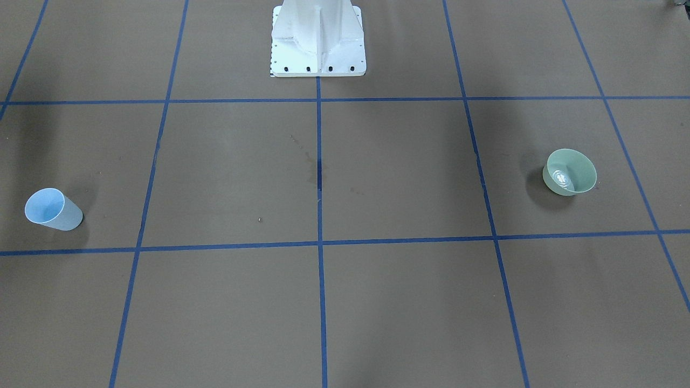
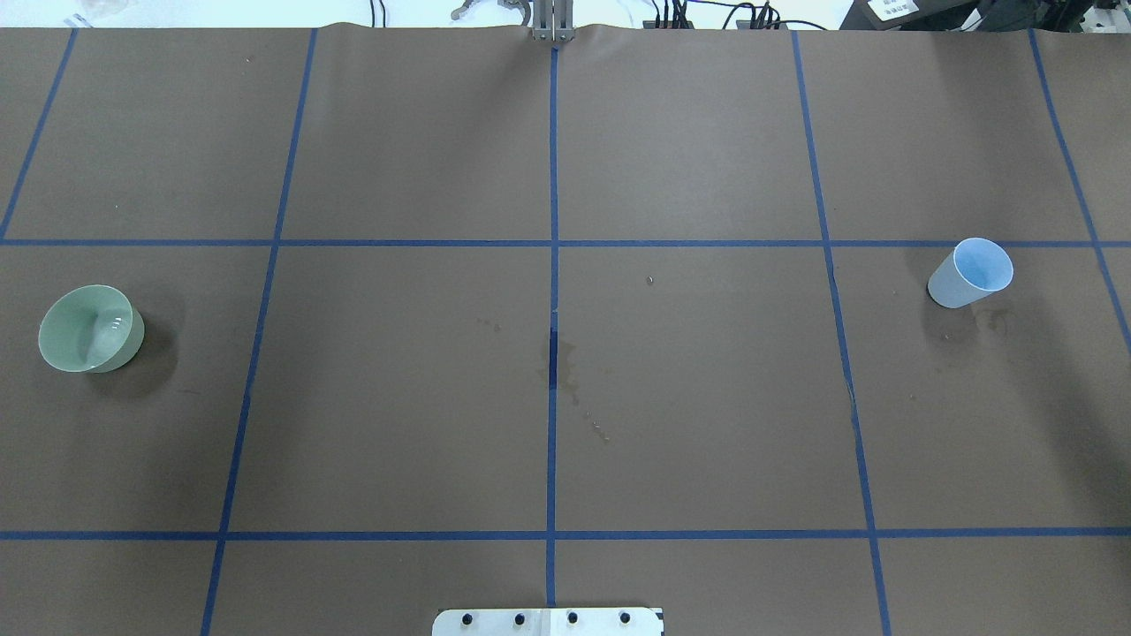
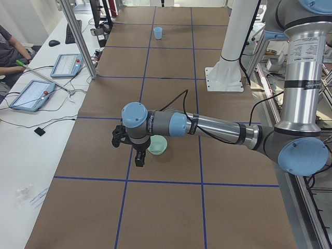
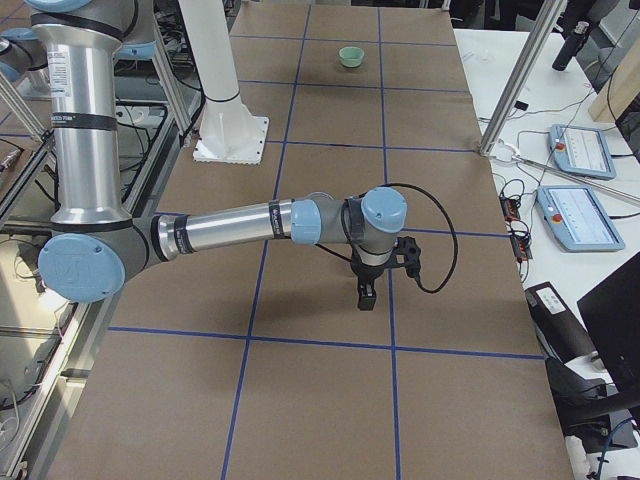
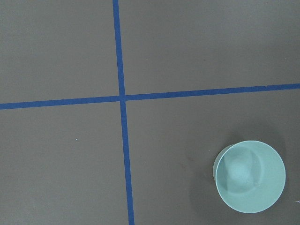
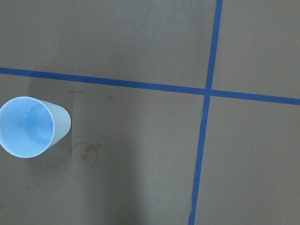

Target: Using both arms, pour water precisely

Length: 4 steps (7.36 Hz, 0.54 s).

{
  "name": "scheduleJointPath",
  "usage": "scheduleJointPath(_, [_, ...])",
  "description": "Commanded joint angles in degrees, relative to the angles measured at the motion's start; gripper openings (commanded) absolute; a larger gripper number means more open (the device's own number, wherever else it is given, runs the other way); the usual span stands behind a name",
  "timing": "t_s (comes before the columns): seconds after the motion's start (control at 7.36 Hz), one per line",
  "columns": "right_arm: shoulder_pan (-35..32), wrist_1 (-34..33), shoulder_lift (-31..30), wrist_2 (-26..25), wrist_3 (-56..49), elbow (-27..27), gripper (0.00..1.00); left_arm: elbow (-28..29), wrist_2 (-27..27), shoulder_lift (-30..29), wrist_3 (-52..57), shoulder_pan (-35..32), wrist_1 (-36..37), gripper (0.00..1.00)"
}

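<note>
On the table [image 2: 689,424], brown-covered and gridded with blue tape lines [image 2: 553,265]:

- Blue cup [image 2: 970,272]: upright on the robot's right side, well apart from the bowl. Damp marks [image 6: 89,154] lie just beside it.
- Green bowl [image 2: 88,329]: upright on the robot's left side, with a bright glint [image 1: 563,177] in its bottom.
- Water: not surely told apart. The bowl's glint and small sparkles inside the cup may each be a shallow pool; I cannot tell which vessel holds it.
- Handling, judged:
  - The cup looks thin, light and smooth. It would likely give under a hard squeeze and slip under a weak one.
  - Take it across the mid-wall with modest pressure and keep it level, since the liquid will slosh.
  - The bowl looks stiffer and rounder. The rim, one finger inside and one outside, seems the surest hold.
- Left arm [image 3: 207,125]: stretched high over the table.
- Left claw [image 3: 136,155]: points down from well above the table, off to one side of the bowl. It appears to hold nothing, and it touches nothing. How wide it stands cannot be told from this side view alone.
- Right arm [image 4: 240,222]: stretched out likewise.
- Right claw [image 4: 367,295]: points down over bare table. Its wrist camera shows the cup off to one side. No load is seen, and its opening cannot be told.
</note>
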State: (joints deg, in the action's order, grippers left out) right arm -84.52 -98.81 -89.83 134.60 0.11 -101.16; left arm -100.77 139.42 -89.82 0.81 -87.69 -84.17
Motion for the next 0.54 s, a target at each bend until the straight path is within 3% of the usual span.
scheduleJointPath(0.0, [0.9,0.2,0.4,0.0,-0.2,0.3,1.00,0.7,-1.1,-0.3,-6.6,9.5,-3.5,1.00])
scheduleJointPath(0.14, [1.5,0.9,0.4,0.3,0.0,0.0,1.00,2.3,-4.1,-0.1,-9.8,13.0,-8.2,1.00])
scheduleJointPath(0.41, [3.7,8.8,-0.5,0.6,0.3,1.3,1.00,7.8,-4.2,-0.1,-16.1,18.1,-21.5,1.00])
